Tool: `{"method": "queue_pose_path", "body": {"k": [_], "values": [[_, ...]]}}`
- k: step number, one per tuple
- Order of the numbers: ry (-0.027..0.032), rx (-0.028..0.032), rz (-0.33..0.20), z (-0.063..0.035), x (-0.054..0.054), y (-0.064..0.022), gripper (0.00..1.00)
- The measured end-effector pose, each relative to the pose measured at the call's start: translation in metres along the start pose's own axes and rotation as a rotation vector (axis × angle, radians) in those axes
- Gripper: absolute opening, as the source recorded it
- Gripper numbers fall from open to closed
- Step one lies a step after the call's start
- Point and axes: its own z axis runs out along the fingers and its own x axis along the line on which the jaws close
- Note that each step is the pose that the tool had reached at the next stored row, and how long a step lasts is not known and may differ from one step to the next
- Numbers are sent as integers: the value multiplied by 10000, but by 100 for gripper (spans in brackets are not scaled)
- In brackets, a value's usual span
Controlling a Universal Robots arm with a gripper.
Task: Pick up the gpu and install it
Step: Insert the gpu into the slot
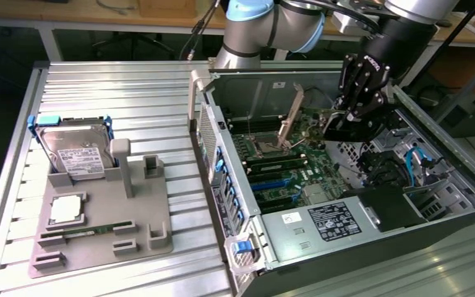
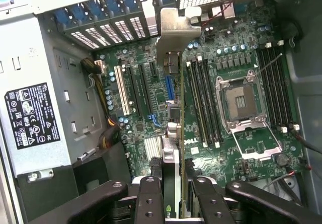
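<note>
On the exterior view's left, a ribbed metal table (image 1: 97,86) carries a grey fixture tray (image 1: 151,204). A hard drive (image 1: 77,151) in a blue-edged frame stands upright at the tray's far end, a square processor chip (image 1: 66,209) lies flat in the middle, and a narrow green memory stick (image 1: 85,230) sits in the near slot. Just to the right of the tray lies the open computer case (image 1: 295,244), with its motherboard (image 1: 303,173) facing up and the empty processor socket (image 1: 266,147) uncovered. Further right, inside the case, the black gripper (image 1: 345,127) reaches down from the arm and is clamped on the gpu (image 1: 312,120). The card is held on edge over the board, with its silver end bracket (image 1: 291,114) pointing toward the rear wall of the case. In the wrist view the fingers (image 2: 151,199) press on either side of the gpu (image 2: 171,156), which runs edge-on away from the gripper (image 2: 176,186). It sits above the strip of board between the expansion slots (image 2: 133,88) and the memory slots (image 2: 204,103). Whether its lower edge touches a slot cannot be told. A blue cable (image 1: 415,158) loops in the drive bay at the far right.
</note>
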Motion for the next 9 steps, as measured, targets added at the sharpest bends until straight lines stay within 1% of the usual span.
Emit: {"method": "queue_pose_path", "body": {"k": [9], "values": [[-14, -20, 363, 4, -5, 10, 27]]}}
